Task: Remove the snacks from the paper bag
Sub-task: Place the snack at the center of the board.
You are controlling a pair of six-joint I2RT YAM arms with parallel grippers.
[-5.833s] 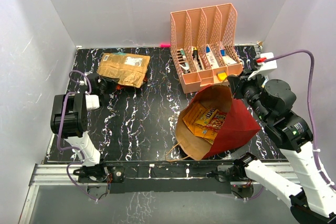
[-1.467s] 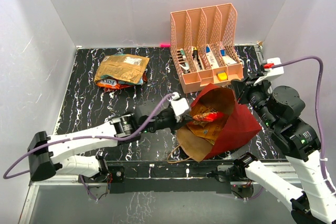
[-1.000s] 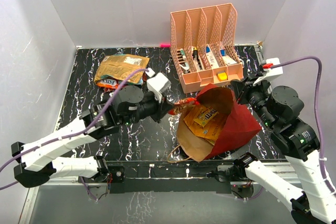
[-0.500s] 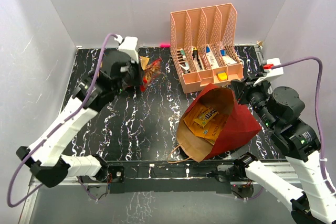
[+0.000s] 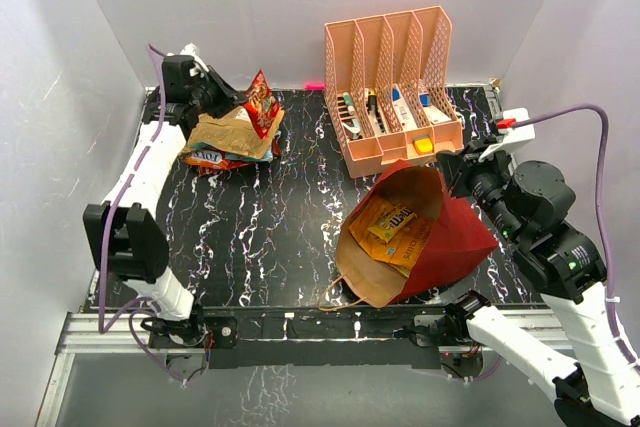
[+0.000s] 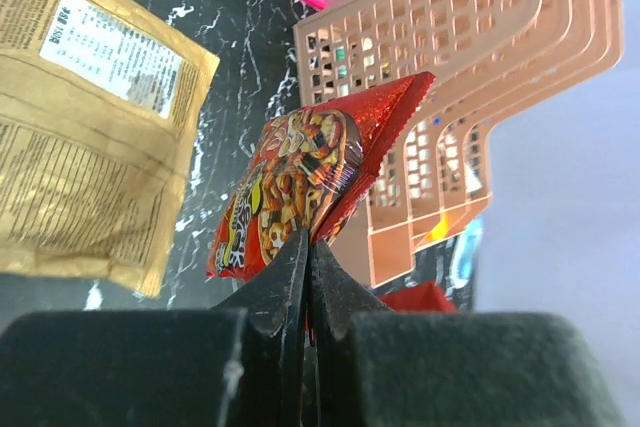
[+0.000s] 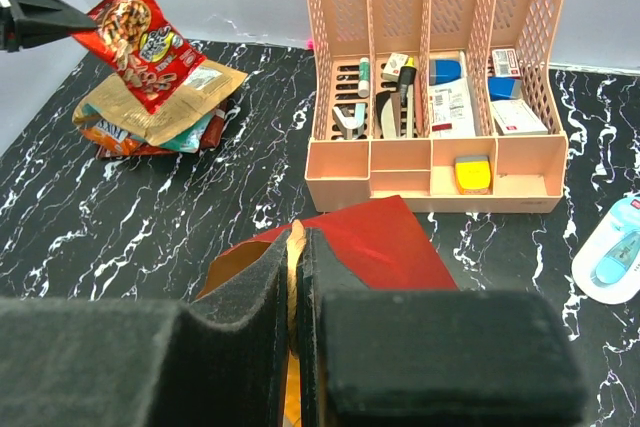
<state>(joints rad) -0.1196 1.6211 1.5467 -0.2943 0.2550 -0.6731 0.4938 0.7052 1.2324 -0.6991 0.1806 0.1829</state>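
The dark red paper bag (image 5: 455, 232) lies tilted at the right, its mouth open toward the front left, with orange and yellow snack packets (image 5: 392, 227) inside. My right gripper (image 5: 447, 164) is shut on the bag's upper rim (image 7: 296, 237) and holds it open. My left gripper (image 5: 232, 107) is shut on a red snack packet (image 5: 262, 104) at the far left, held above a pile of packets (image 5: 232, 135) on the table. The red packet also shows in the left wrist view (image 6: 300, 177) and the right wrist view (image 7: 140, 42).
A peach mesh organizer (image 5: 395, 87) with pens and small items stands at the back, just behind the bag. A light-blue tag-like object (image 7: 612, 255) lies at the right. Grey walls close in the black marbled table (image 5: 260, 237) on three sides.
My left arm reached into the bag, took the red packet, and carried it left and back to above the pile. The right gripper kept hold of the bag's rim.
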